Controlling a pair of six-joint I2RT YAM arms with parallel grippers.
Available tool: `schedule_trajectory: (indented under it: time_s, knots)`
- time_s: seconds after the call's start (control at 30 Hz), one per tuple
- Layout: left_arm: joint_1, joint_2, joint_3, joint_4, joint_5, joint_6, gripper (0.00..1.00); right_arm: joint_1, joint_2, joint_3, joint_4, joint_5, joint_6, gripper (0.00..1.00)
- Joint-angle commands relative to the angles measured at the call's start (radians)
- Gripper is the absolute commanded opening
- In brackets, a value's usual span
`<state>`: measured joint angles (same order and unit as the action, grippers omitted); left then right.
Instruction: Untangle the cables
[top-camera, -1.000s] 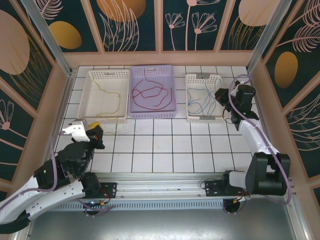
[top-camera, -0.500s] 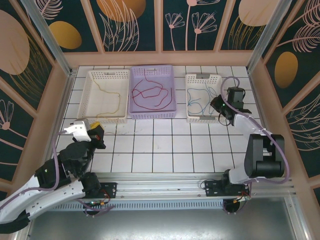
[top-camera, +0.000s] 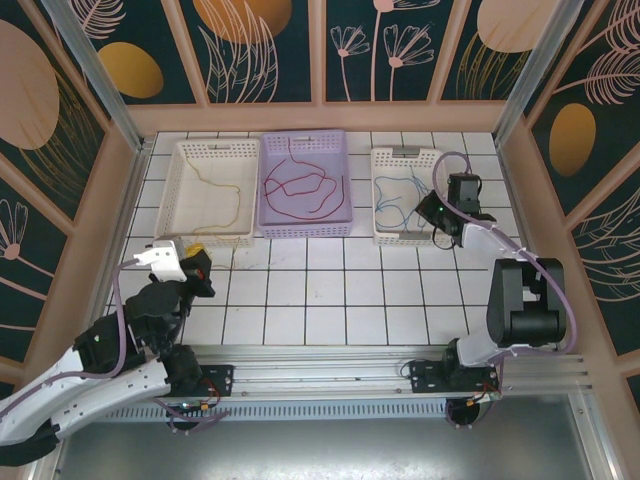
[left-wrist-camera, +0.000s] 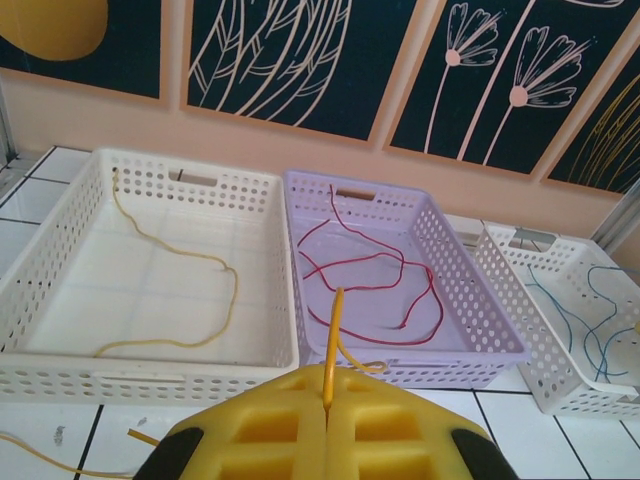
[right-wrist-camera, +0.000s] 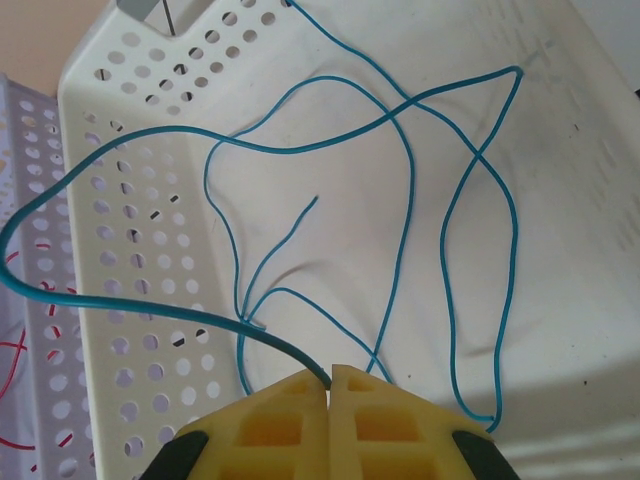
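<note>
Over the last second the right gripper (right-wrist-camera: 329, 385) has come down, staying above the right part of the right white basket (right-wrist-camera: 120, 200). The left gripper (left-wrist-camera: 327, 388) has barely shifted. The blue cable (right-wrist-camera: 411, 190) lies in that basket in loose loops running mostly near to far. One strand of it rises in an arc into the right gripper's yellow fingers, which are pressed together on it. The red cable (left-wrist-camera: 400, 270) sprawls in loops in the purple basket (left-wrist-camera: 470, 300) in the middle of the row, with one tail pointing at the far wall. A yellow cable (left-wrist-camera: 215, 265) winds near to far in the left white basket (left-wrist-camera: 60, 250). The left gripper, over the tiles (top-camera: 330, 290) near the baskets, pinches another yellow strand (left-wrist-camera: 337, 320), which stands up from the seam between its fingers.
</note>
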<state>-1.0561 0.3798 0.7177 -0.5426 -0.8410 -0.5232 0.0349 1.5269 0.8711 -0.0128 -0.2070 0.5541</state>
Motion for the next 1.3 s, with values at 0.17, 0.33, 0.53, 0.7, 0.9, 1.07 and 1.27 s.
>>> schedule_trajectory:
  time_s: [0.17,0.33,0.53,0.7,0.9,1.07,1.27]
  knots:
    - [0.001,0.013,-0.014,0.003,0.004,0.023,0.00,0.011,0.048,0.040,-0.045,0.014,-0.024,0.00]
    - [0.001,0.012,-0.014,0.005,0.003,0.025,0.00,0.020,0.050,0.051,-0.058,0.023,-0.035,0.00]
    - [0.002,0.013,-0.013,0.005,0.005,0.024,0.00,0.028,0.072,0.048,-0.058,0.032,-0.039,0.01]
    - [0.001,0.013,-0.014,0.005,0.008,0.026,0.00,0.031,0.109,0.069,-0.068,0.034,-0.046,0.02]
    - [0.001,0.012,-0.014,0.006,0.008,0.028,0.00,0.049,0.124,0.101,-0.093,0.057,-0.064,0.08]
    - [0.001,0.017,-0.015,0.006,0.009,0.029,0.00,0.073,0.118,0.118,-0.105,0.076,-0.075,0.17]
    - [0.001,0.020,-0.016,0.006,0.010,0.031,0.00,0.092,0.083,0.115,-0.115,0.108,-0.079,0.26]
